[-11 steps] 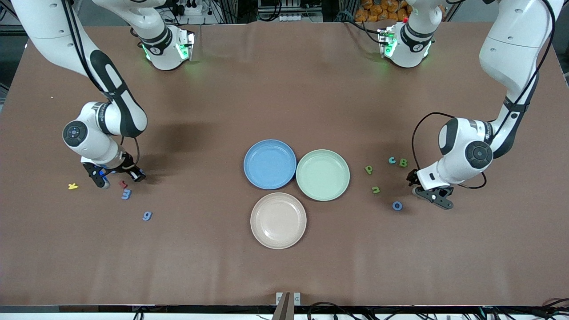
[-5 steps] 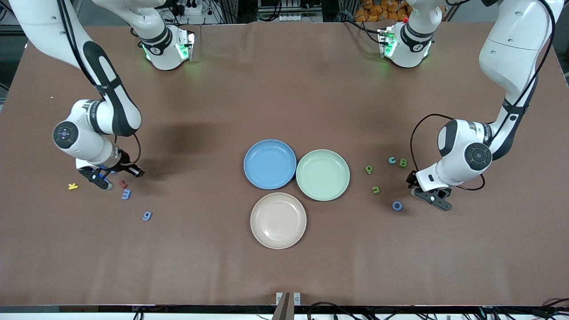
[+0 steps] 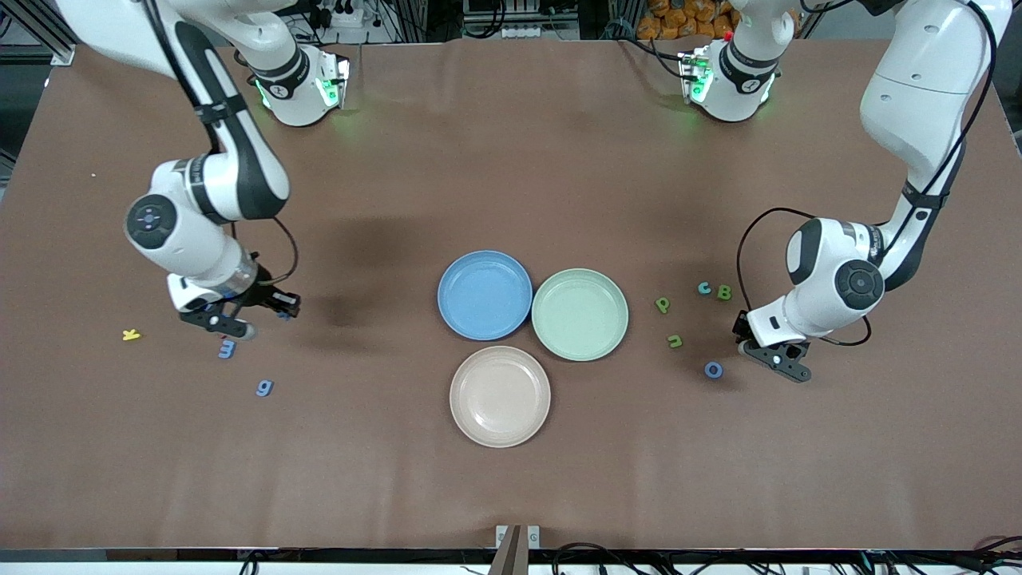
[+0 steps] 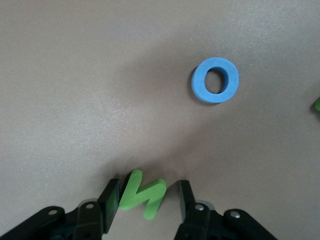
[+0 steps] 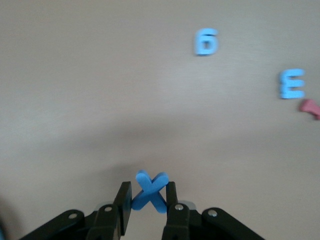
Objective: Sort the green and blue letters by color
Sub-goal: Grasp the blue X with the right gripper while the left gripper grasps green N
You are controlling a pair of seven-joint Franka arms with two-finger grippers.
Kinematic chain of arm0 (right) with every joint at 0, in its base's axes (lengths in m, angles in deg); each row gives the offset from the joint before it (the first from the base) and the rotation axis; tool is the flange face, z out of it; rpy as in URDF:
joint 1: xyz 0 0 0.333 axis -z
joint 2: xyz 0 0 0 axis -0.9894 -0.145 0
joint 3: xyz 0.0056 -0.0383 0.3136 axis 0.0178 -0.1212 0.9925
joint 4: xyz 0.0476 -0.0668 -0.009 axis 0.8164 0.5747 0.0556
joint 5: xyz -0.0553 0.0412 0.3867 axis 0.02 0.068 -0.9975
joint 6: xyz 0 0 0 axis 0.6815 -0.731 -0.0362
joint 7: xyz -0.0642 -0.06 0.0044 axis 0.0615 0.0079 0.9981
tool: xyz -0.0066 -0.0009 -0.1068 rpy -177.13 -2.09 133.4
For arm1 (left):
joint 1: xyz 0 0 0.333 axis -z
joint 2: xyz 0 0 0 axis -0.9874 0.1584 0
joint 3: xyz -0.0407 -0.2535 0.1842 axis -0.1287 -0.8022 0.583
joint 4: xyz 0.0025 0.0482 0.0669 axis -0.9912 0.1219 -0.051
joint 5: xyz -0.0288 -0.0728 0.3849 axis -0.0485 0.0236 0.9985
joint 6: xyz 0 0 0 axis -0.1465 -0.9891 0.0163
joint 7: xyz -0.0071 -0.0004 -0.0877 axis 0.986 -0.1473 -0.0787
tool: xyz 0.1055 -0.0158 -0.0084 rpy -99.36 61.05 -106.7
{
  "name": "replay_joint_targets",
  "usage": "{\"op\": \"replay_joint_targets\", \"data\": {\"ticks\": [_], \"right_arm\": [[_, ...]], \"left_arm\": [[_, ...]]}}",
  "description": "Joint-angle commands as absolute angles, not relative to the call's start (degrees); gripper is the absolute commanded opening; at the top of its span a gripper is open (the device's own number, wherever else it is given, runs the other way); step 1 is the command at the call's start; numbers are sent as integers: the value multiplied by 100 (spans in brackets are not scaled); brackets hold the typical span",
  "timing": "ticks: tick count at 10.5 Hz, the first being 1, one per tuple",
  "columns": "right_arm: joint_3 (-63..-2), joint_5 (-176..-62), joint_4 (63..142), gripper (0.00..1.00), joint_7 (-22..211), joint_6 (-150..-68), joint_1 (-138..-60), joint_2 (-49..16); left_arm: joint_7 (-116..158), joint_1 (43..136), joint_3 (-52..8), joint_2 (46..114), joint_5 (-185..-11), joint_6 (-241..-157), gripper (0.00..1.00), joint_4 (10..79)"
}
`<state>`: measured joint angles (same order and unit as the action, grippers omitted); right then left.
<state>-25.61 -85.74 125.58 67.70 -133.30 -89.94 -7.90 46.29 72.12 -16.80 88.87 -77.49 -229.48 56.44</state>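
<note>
**A:** Right end effector (image 3: 231, 323) is clamped tight on the blue X (image 5: 150, 192), pinched across its middle, up over the surface (image 3: 511, 160) close to the blue 3 (image 3: 227, 349).

**B:** And the left end effector (image 3: 773, 358)?

**A:** Down at the left arm's end, jaws partly apart either side of a green zigzag letter (image 4: 144, 196). One pad looks to be touching and the other shows a sliver of gap, so no real grip yet. The blue ring letter (image 4: 215, 80) lies near it, apart.

**B:** How will these pieces behave?

**A:** They look like foam: feather-light, soft, a bit squashy. I'd expect a gentle squeeze to be plenty, since too much would just dent them. Being thin and flat, they want taking by the outer edges, across the widest solid part.

**B:** Risks?

**A:** The zigzag could twist between the pads if caught on a corner. Both the blue plate (image 3: 485, 263) and the green plate (image 3: 580, 275) sit empty mid-surface.
</note>
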Motion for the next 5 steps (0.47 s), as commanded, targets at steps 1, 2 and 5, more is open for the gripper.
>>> {"op": "replay_joint_targets", "data": {"ticks": [1,2,5], "right_arm": [[-2522,-8598,12250,0,7532,-13292,-9684,-869],[-2531,-8598,12144,0,7684,-13292,-9948,-948],[-2531,-8624,11618,0,7580,-13292,-10853,-1492]], "left_arm": [[4799,7183,-1713,8976,-7853,-22879,28,5502],[4773,7227,-1713,8949,-7897,-22757,10,5493],[4511,7245,-1870,8835,-7924,-21960,0,5107]]}}
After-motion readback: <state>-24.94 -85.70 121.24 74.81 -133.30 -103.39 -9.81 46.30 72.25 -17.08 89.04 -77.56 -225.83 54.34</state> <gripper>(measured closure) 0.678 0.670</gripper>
